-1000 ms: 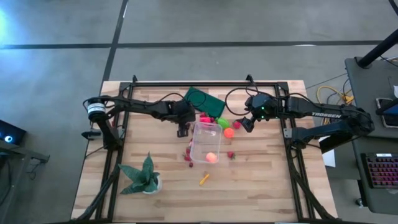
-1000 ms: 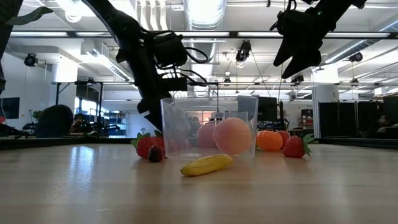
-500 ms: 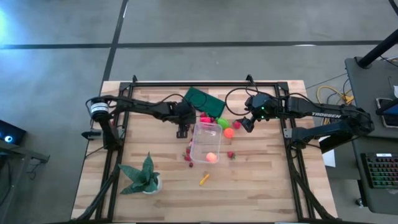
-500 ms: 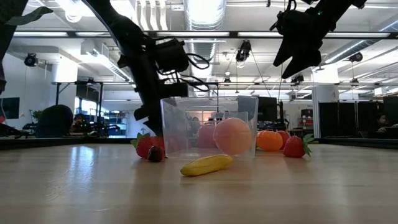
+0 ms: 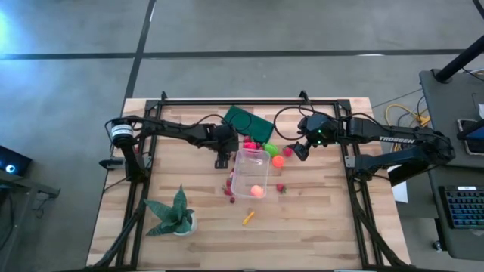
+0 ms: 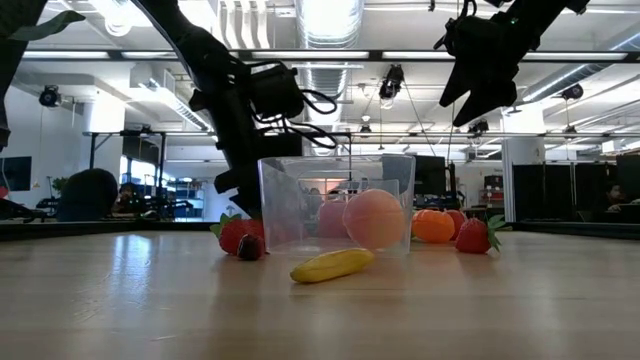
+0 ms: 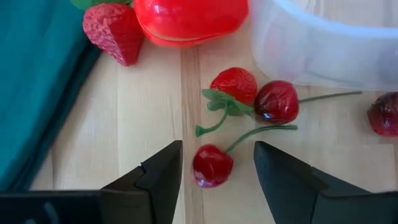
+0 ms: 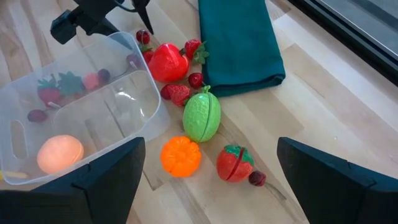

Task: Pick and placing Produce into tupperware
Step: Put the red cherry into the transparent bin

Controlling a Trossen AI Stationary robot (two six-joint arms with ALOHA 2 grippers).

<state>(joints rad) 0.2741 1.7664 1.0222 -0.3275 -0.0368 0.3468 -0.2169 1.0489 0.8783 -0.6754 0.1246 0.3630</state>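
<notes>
Beyond my left gripper (image 7: 217, 180) fingertips, the tupperware (image 7: 323, 46) is cut by the picture edge, also the big red fruit (image 7: 189, 18) and a dark berry (image 7: 384, 113). From above, the berries (image 5: 229, 189) are too small to tell apart.

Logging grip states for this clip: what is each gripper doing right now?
Left gripper: open, empty, a cherry lying between its fingers.
Right gripper: open, empty, raised beside the tupperware.
</notes>
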